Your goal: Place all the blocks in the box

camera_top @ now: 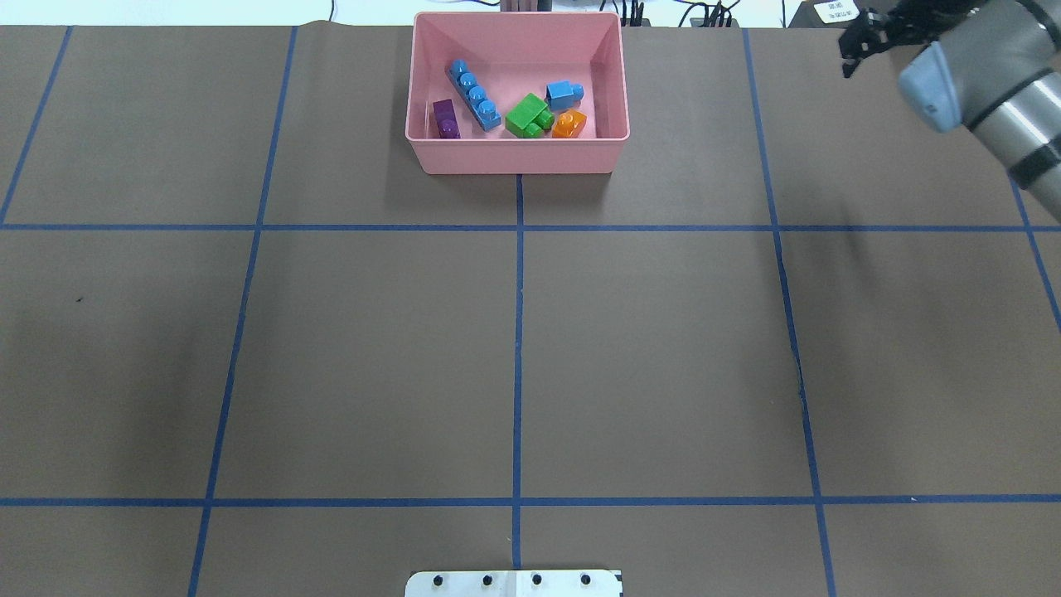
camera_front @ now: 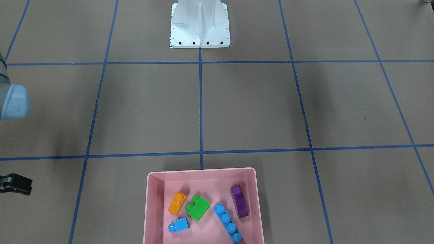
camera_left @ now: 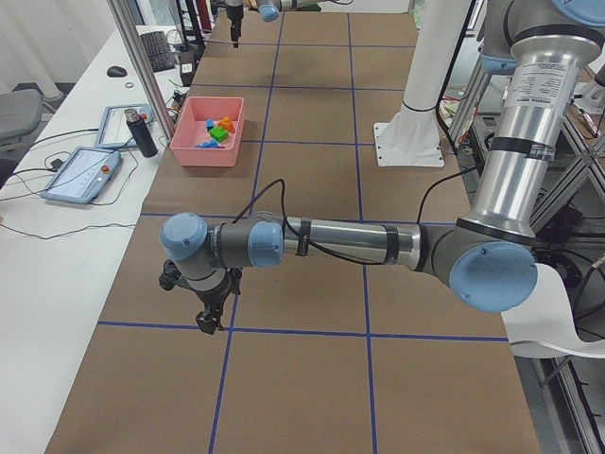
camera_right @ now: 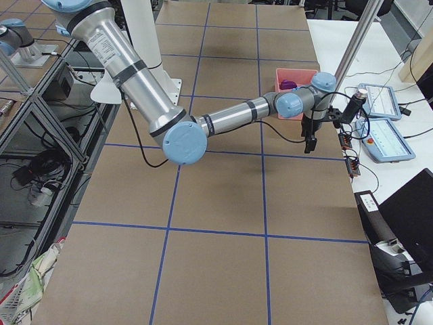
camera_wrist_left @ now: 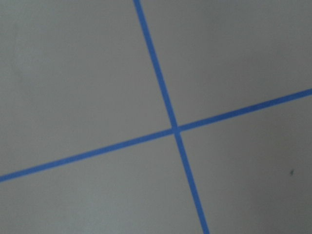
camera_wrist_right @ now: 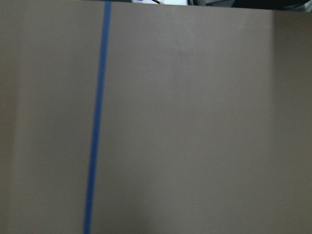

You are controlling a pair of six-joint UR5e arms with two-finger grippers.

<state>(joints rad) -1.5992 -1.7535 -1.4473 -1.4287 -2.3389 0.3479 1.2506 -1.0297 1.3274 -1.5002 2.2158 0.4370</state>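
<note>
The pink box (camera_front: 203, 173) stands at the table's far edge from the robot, and it also shows in the overhead view (camera_top: 518, 156). Inside it lie the orange block (camera_front: 177, 203), the green block (camera_front: 197, 207), the small blue cube (camera_front: 178, 225), the long blue block (camera_front: 228, 222) and the purple block (camera_front: 239, 201). My right gripper (camera_top: 854, 51) hangs off to the box's side over bare table, is open and holds nothing. My left gripper (camera_left: 210, 317) shows only in the exterior left view, low over the table far from the box; I cannot tell its state.
The white metal base (camera_front: 200, 25) stands at the robot's side of the table. Blue tape lines cross the brown table cover. A side desk with tablets (camera_left: 80, 175) and a dark bottle (camera_left: 142, 132) runs beyond the box's edge of the table.
</note>
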